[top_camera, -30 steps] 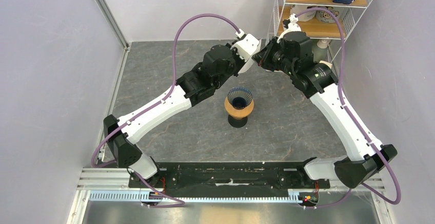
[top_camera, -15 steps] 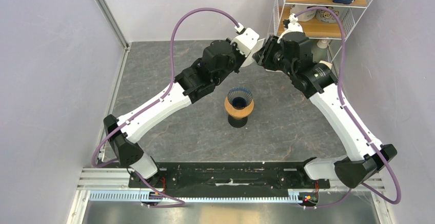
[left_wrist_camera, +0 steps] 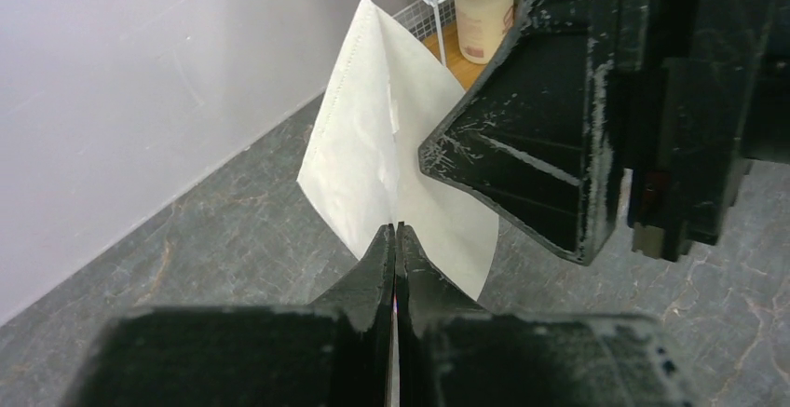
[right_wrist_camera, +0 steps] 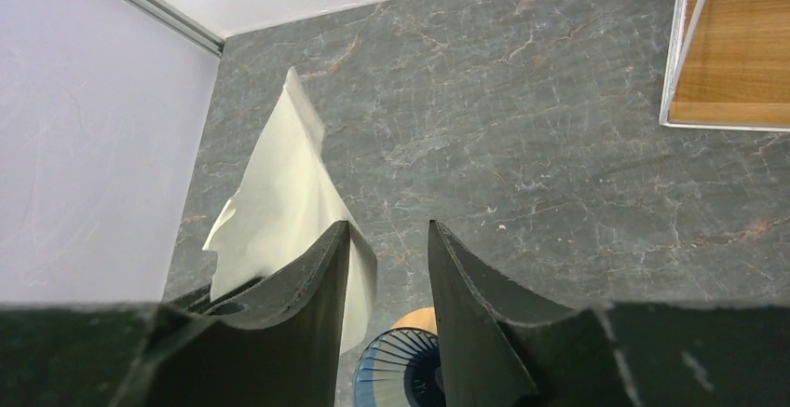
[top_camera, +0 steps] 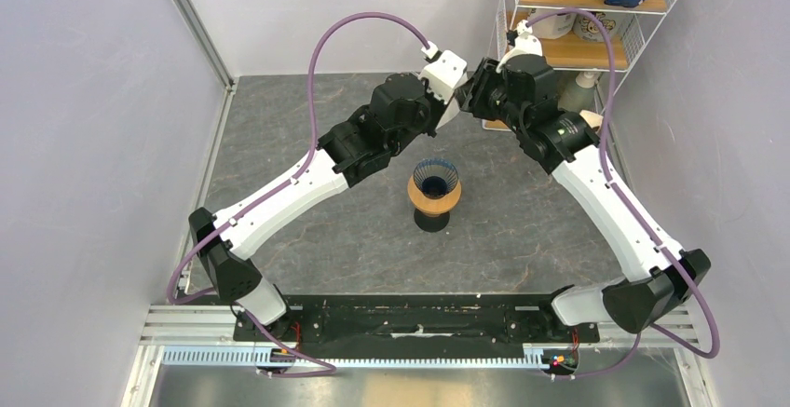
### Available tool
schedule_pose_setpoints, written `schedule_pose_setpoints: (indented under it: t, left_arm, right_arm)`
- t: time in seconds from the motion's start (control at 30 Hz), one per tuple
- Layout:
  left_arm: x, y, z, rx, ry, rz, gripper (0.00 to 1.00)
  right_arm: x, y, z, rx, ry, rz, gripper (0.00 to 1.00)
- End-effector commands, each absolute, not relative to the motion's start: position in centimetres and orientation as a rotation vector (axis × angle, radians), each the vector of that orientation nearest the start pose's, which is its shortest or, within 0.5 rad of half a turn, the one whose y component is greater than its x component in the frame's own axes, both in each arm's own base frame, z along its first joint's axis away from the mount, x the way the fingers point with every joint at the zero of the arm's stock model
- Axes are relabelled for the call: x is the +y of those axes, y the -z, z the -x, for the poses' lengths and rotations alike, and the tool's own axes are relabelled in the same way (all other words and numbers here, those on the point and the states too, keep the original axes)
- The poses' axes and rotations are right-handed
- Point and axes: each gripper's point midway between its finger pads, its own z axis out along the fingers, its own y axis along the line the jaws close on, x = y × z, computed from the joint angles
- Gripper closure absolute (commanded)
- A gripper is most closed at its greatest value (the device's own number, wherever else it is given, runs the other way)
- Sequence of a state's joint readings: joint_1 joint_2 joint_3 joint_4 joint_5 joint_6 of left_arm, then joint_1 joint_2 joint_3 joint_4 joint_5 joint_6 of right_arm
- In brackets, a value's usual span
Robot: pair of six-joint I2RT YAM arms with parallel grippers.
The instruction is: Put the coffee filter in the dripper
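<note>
On the grey counter (top_camera: pixel 307 239), the dripper (top_camera: pixel 435 182) stood upright and empty on an orange ring (top_camera: pixel 434 204) near the centre. The coffee filter (left_wrist_camera: pixel 359 146) was held in the air beyond it, well apart and folded nearly flat. The left tool (left_wrist_camera: pixel 395 237) was closed tight on one edge of the paper, and the right tool (right_wrist_camera: pixel 387 239) stood open just beside it, gripping nothing. In the inspector's judgement, the free tool should spread the cone open before it is lowered, point first and centred over the dripper, so the rim seats evenly without creasing.
</note>
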State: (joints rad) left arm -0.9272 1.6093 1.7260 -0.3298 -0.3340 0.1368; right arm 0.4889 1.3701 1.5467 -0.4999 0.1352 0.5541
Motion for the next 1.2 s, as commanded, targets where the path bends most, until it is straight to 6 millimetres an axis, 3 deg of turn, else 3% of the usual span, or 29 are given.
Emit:
schedule_pose_setpoints:
  t: [0.0,0.2,0.37,0.63,0.93,1.17]
  left_arm:
    - [-35.9,-40.2,-33.7,1.617,0.375,-0.611,0.98]
    - [-35.6,-40.6,-33.6,1.622,0.393,-0.583,0.98]
    - [-34.8,-40.9,-33.9,1.624,0.393,-0.562,0.98]
    - [-34.0,-40.8,-33.8,1.626,0.378,-0.563,0.98]
    - [-33.2,-41.1,-34.3,1.601,0.315,-0.555,0.98]
    - [-33.2,-40.1,-34.9,1.605,0.261,-0.575,0.97]
  right_arm:
    - [20.0,-36.9,-38.4,1.869,-0.571,-0.138,0.55]
    - [21.5,-36.5,-38.1,1.867,-0.644,-0.067,0.63]
    - [21.8,-35.9,-37.6,1.875,-0.669,-0.039,0.64]
    - [21.0,-35.3,-37.8,1.898,-0.612,-0.065,0.89]
    - [20.5,-34.2,-37.9,1.937,-0.564,-0.062,0.99]
    - [21.8,-35.1,-37.3,1.919,-0.643,-0.006,1.00]
